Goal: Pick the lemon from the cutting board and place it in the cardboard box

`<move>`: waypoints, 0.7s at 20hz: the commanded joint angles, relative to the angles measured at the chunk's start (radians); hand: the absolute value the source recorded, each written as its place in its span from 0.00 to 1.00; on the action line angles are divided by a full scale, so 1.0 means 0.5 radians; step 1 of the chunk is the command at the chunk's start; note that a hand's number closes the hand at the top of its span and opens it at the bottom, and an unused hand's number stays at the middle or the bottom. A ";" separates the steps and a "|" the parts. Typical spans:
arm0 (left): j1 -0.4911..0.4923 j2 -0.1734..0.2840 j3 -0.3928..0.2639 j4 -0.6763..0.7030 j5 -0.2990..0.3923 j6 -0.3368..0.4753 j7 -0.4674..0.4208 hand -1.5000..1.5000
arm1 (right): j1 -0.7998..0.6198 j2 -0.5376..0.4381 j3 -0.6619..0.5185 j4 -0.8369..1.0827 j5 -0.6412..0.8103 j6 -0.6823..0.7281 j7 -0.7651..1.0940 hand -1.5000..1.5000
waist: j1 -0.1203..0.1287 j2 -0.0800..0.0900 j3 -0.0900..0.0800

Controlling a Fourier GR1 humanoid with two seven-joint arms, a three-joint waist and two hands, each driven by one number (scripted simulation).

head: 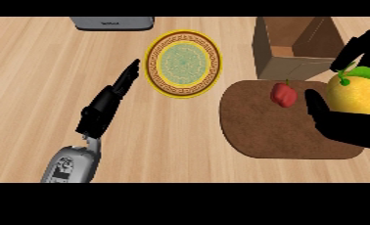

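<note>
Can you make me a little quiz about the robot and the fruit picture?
1. True or false: the lemon lies in the cardboard box.
2. Which hand holds the lemon? A) left hand B) right hand
3. Fill in: the small red pepper sits on the ____.

Key:
1. False; the right hand holds it over the cutting board.
2. B; the left hand is open near the plate.
3. cutting board

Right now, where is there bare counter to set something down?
Bare wood lies left of the plate around the left hand, and below the cutting board. It is crowded at right: box, red pepper, right hand on the lemon.
</note>
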 commanded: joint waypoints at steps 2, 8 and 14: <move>0.092 0.052 0.052 -0.013 0.022 -0.066 -0.110 0.50 | -0.201 -0.011 -0.196 0.226 -0.147 -0.011 -0.005 1.00 | 0.007 0.001 0.000; 0.146 0.002 -0.027 -0.111 -0.030 -0.065 -0.043 0.50 | -0.481 -0.024 -0.177 0.755 -0.052 -0.239 -0.099 1.00 | 0.022 0.002 0.000; -0.101 -0.009 0.095 0.034 0.028 -0.082 0.026 0.50 | -0.359 -0.151 -0.183 1.135 0.117 -0.570 -0.470 1.00 | 0.010 0.007 0.001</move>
